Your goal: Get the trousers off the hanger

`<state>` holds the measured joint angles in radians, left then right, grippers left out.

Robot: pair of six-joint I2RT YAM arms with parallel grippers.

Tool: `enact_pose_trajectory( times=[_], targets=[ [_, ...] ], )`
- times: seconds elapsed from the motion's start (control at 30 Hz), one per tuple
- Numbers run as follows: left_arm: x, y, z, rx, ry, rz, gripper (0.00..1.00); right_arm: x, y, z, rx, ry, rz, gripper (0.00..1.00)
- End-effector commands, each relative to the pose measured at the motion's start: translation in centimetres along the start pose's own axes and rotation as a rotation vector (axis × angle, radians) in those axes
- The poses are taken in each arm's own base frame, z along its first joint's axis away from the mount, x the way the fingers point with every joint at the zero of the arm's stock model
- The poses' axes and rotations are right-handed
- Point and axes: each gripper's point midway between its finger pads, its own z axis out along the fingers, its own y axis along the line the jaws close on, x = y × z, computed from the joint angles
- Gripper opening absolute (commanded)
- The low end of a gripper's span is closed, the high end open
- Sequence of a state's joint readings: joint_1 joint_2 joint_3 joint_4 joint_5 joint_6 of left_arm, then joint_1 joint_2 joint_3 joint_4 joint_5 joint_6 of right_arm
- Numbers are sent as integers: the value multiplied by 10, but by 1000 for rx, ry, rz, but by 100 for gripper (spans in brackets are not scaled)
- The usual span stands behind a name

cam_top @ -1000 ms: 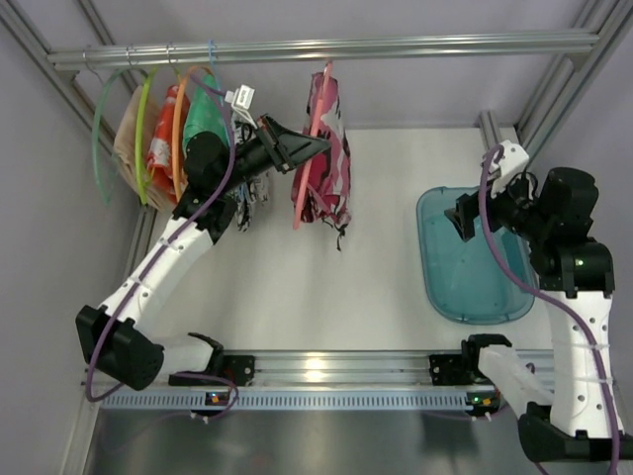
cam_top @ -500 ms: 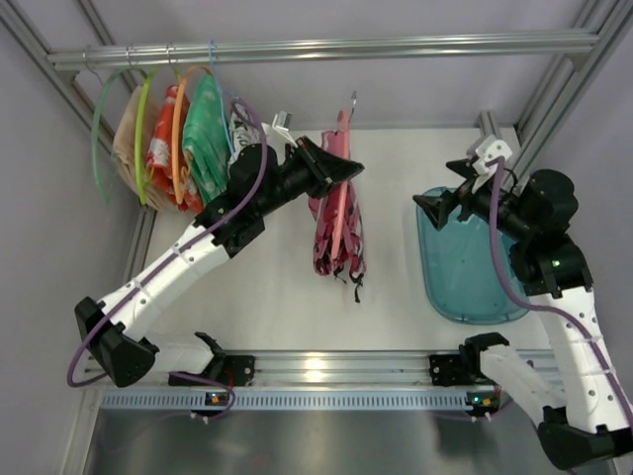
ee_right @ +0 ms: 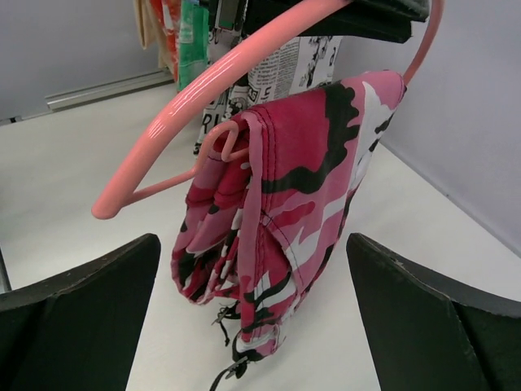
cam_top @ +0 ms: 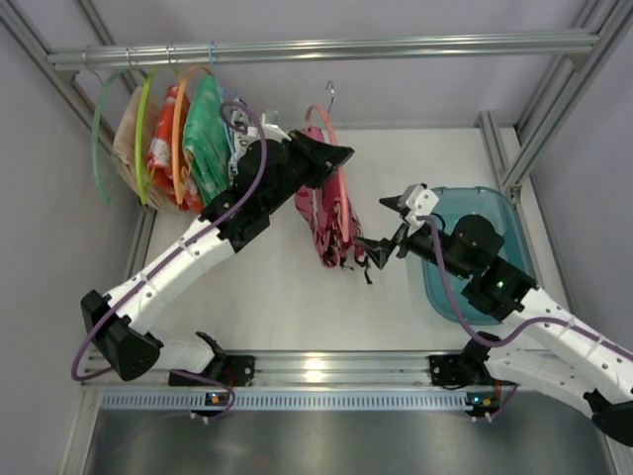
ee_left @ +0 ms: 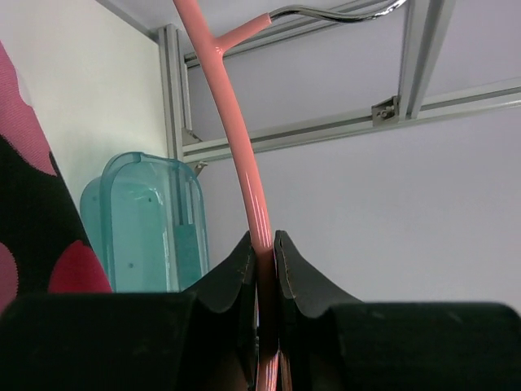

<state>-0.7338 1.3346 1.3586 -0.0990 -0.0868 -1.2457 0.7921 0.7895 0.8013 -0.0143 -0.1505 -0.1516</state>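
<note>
The pink camouflage trousers (cam_top: pixel 336 220) hang folded over the bar of the salmon-pink hanger (cam_top: pixel 324 121), off the rail and over the table. My left gripper (cam_top: pixel 341 155) is shut on the hanger's arc; the left wrist view shows the pink rod (ee_left: pixel 244 163) pinched between both fingers. My right gripper (cam_top: pixel 388 226) is open and empty just right of the trousers' lower end. In the right wrist view the trousers (ee_right: pixel 285 220) hang between its spread fingers, with the hanger (ee_right: pixel 203 81) above.
Green and orange hangers with other garments (cam_top: pixel 183 134) hang at the rail's left end. A teal bin (cam_top: pixel 495 297) lies on the table at the right, under my right arm. The metal rail (cam_top: pixel 396 45) crosses the back.
My left gripper has carried the hanger and trousers off the rail, out over the table. My right gripper has swung left from above the bin to just beside the trousers.
</note>
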Motion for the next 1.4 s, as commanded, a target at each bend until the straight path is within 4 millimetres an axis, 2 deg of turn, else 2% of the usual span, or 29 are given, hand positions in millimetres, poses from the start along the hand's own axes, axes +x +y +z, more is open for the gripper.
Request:
enact_pose_trajectory(
  times=[0.0,0.03,0.07,0.17,0.27,0.47,0.6,0.77,0.9,0.93,0.97,1.0,1.07,1.1,1.2,1.37],
  targets=[
    [-43,-115,-38,337,-115,-71,0,-39,-11,15,105,-157,1,99],
    [-41,-117,-38,340,-106,-85,0,-42,-15,19,129,-165,3,99],
    [-42,-121,-39,351,-102,-90,0,-35,-12,29,118,-144,6,99],
    [-38,-127,-41,367,-70,-118,0,-40,-13,44,121,-171,17,99],
    [-37,-133,-45,384,-55,-130,0,-46,-19,49,155,-208,9,97],
    [-35,-143,-51,411,-32,-137,0,-43,-34,42,231,-222,-57,82],
    [-34,-145,-51,415,-18,-155,0,-32,-40,45,252,-198,-73,69],
    [-34,-152,-52,428,-16,-157,0,-22,-54,51,294,-178,-84,66],
    [-27,-155,-56,443,19,-144,0,-25,-68,55,320,-184,-90,64],
    [-25,-154,-55,440,25,-145,0,-29,-72,56,330,-187,-90,57],
    [-26,-155,-56,443,24,-145,0,-26,-73,57,327,-180,-90,57],
    [-24,-154,-56,441,29,-143,0,-33,-75,57,328,-190,-94,46],
    [-23,-153,-57,442,34,-134,0,-37,-79,57,334,-191,-95,33],
    [-22,-151,-57,439,34,-132,0,-43,-81,57,329,-193,-91,20],
    [-21,-147,-57,431,34,-126,0,-57,-86,54,323,-194,-74,0],
    [-17,-137,-57,427,32,-92,0,-89,-99,39,336,-237,-46,0]
  ],
)
